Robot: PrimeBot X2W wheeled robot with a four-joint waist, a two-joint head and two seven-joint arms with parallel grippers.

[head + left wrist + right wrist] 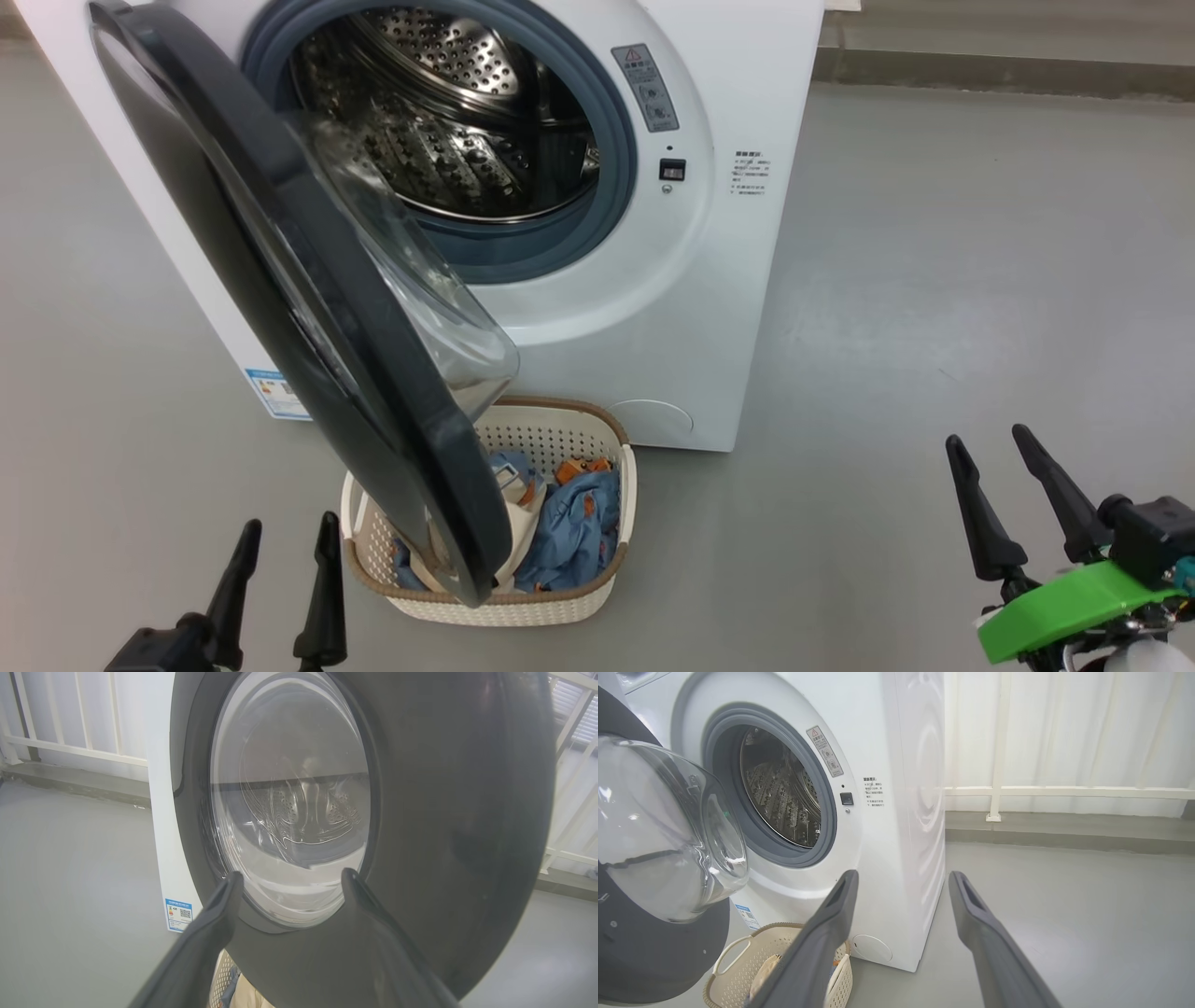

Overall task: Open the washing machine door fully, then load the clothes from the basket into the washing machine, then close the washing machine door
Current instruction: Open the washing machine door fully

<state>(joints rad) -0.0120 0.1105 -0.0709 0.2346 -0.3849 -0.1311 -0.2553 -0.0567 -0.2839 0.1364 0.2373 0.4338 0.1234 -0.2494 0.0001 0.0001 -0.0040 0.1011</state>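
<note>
Now both of my grippers are empty and spread wide: my left gripper [290, 520] sits at the lower left of the head view and my right gripper [986, 434] at the lower right, both over the grey floor [934, 280] and touching nothing. The washing machine [709, 280] fills the upper middle of that view, its steel drum [448, 121] bare inside the blue-grey gasket [621, 159]. The washing machine door [420, 439] stands swung out on its left-hand hinge. It runs edge-on from the upper left down to the bottom centre, and its glass bowl bulges toward the machine. The basket [523, 609] sits on the floor just in front of the machine, at the bottom centre. The door's lower rim hangs over the basket's left half and hides it from my head camera. The clothes [574, 527], light blue with orange prints and a strip of cream, lie heaped inside it. In my left wrist view the door's outer face looms close ahead of my fingers. My right wrist view looks past the door's glass bowl into the drum.
</note>
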